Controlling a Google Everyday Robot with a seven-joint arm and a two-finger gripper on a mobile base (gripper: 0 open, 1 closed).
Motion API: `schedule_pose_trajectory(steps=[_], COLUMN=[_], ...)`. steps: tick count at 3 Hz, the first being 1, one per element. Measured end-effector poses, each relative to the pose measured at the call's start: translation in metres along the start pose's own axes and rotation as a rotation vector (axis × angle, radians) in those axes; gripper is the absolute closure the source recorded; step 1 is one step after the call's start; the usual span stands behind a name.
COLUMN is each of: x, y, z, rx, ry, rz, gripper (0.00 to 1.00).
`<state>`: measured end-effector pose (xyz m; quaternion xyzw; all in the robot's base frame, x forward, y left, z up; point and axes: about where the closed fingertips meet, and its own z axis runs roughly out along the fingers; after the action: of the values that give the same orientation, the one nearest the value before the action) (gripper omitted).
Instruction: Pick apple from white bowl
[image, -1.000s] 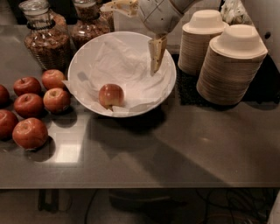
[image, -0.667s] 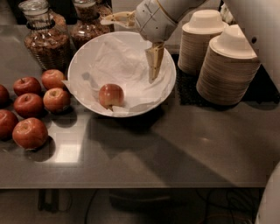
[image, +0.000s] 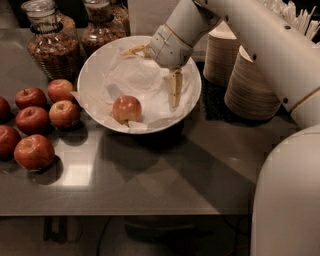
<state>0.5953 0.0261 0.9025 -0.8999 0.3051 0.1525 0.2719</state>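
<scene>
The apple (image: 126, 108), pale red-orange, lies on crumpled white paper in the front left part of the white bowl (image: 86, 102). My gripper (image: 150, 78) hangs over the bowl's middle, above and to the right of the apple, not touching it. It is open and empty. One yellowish finger (image: 175, 90) points down into the bowl. The other finger (image: 134, 50) reaches left along the bowl's back rim. The white arm (image: 260, 45) comes in from the upper right.
Several darker red apples (image: 34, 151) sit grouped on the table left of the bowl. Two glass jars (image: 52, 42) stand at the back left. Stacks of beige paper bowls (image: 250, 85) stand right of the bowl. The table's front edge (image: 125, 214) runs below.
The gripper has moved down and a little left over the bowl, closer to the apple. The apple and bowl have not moved.
</scene>
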Motion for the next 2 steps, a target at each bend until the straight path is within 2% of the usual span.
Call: schedule_pose_trajectory(steps=[1,2], x=[0.0,-0.034], y=[0.0,-0.014], z=[0.0,-0.022], rx=[0.0,0.065], ry=[0.0,0.02], rz=[0.0,-0.067], gripper=[0.0,0.0])
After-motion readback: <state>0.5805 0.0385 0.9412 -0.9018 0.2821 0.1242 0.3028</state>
